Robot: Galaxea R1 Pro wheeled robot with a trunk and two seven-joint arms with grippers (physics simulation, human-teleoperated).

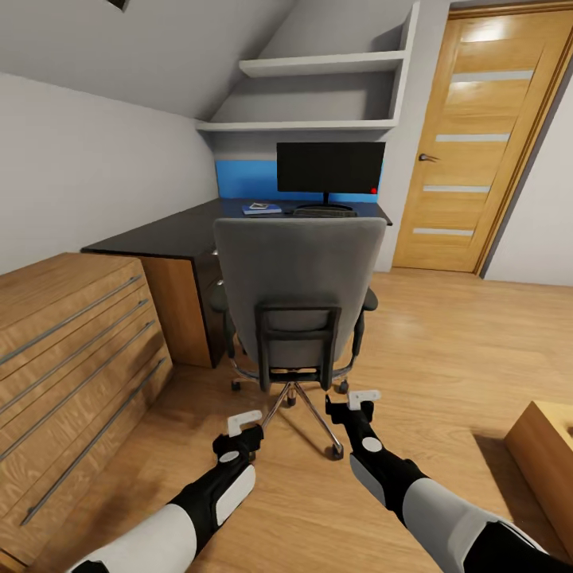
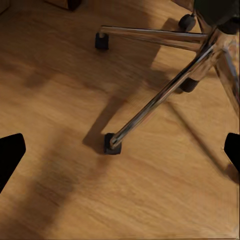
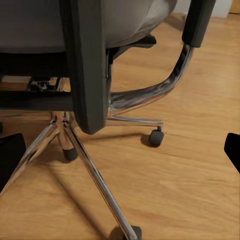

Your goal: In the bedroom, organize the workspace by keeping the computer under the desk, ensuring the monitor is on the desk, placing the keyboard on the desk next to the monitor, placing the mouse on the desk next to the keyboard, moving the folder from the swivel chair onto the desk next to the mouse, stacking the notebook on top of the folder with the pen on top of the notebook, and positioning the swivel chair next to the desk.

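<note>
1. Swivel chair [image 1: 296, 294] stands on the wooden floor [image 1: 446, 342] with its grey back turned to the robot, tucked close to the black desk [image 1: 159, 232]; whether its seat holds anything is hidden behind the backrest.
2. Left gripper [image 1: 243, 430] and right gripper [image 1: 356, 404] hang low behind the chair, both with jaws released and holding nothing. A push from this height would land on the chrome base [image 2: 165, 95] rather than the back frame, and the castors could let the chair spin instead of rolling straight.
3. One chrome leg reaches out between the two arms. Driving forward risks the robot's base or an arm catching that castor [image 2: 111, 143] and jolting the chair into the surface.
4. Monitor [image 1: 330, 167] stands upright at the rear of the surface, with the keyboard [image 1: 325, 212] just in front of it and something blue and flat [image 1: 262, 208], likely the folder, beside that. A hard knock from the chair might shake these.
5. Wooden chest of drawers [image 1: 72, 350] sits close on the left, so a wide swing of the left arm could strike it.
6. Mouse, pen and computer cannot be made out from here, so their placement is unconfirmed.
</note>
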